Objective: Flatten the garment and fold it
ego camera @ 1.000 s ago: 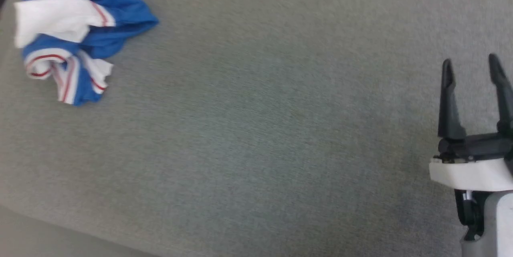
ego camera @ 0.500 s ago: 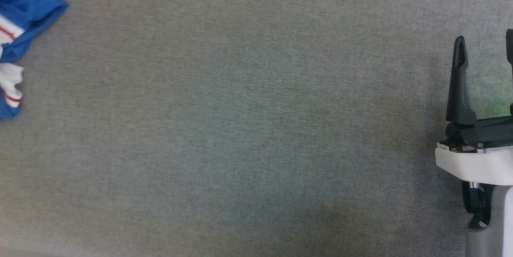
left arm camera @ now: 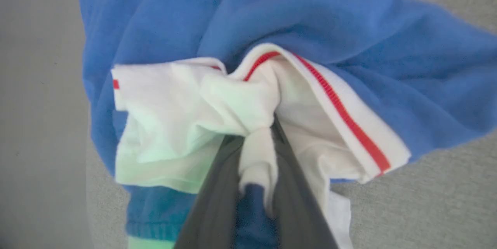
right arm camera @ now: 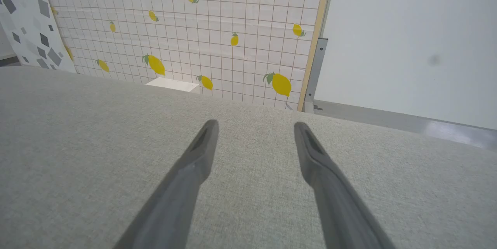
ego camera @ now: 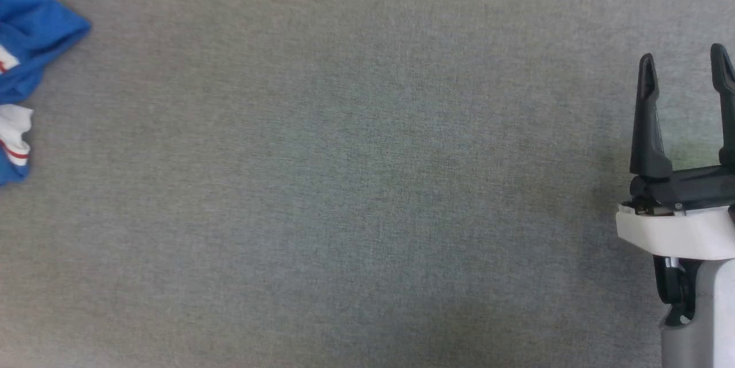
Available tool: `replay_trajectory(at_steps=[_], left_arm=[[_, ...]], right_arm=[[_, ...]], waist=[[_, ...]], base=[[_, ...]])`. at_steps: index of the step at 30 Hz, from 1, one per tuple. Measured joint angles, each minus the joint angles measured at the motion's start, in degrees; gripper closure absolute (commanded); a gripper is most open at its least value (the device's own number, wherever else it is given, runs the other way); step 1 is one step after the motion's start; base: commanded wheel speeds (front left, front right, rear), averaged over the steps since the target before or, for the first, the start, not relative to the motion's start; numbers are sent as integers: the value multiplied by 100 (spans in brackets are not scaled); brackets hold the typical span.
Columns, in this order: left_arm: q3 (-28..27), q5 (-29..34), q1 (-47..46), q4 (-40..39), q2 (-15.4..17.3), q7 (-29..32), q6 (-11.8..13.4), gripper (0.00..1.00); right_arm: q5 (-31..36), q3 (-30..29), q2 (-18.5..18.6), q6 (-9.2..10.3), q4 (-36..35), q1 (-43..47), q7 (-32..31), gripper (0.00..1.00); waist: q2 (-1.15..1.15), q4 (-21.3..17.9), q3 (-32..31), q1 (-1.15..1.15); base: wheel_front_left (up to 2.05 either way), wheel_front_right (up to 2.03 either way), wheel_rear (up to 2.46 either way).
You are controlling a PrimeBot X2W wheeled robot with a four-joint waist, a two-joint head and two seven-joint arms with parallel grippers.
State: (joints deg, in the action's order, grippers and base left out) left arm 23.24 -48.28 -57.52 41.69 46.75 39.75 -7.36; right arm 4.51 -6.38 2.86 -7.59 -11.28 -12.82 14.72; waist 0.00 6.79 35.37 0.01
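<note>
Camera shifted; left pincer (left arm camera: 254, 132) clamps garment (left arm camera: 310, 20), right pincer (ego camera: 683, 55) spread.

No legible text, label or number anywhere.

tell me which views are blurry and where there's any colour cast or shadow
Head view: sharp weave on the grey table cover, a soft shadow left of the right claw. Left wrist view: the garment is soft, with a green cast on its white cloth beside the left claw. Right wrist view: the claw's near fingers blur, the lemon-print wall is crisp.
</note>
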Motion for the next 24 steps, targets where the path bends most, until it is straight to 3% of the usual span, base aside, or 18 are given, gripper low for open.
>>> replay_trajectory(at_steps=[5,13,18,24], left_arm=[[412,47,-8,-282,209,-236,0,100],[1749,80,-647,-1658,408,-436,0,100],[2562,115,-1085,-2413,356,-608,0,100],[3424,116,-1316,-2960,-134,-935,0,100]], right_arm=[[-124,15,-1,0,135,174,0,0],[-426,34,-1,0,337,641,0,0],[-567,40,-2,0,392,853,0,0],[-638,56,-1,0,412,999,0,0]], waist=[[0,33,-459,0],[0,139,-1557,-1],[0,148,-2093,-1],[0,21,-2571,-2]], base=[[0,0,0],[0,0,0],[0,0,0],[0,0,0]])
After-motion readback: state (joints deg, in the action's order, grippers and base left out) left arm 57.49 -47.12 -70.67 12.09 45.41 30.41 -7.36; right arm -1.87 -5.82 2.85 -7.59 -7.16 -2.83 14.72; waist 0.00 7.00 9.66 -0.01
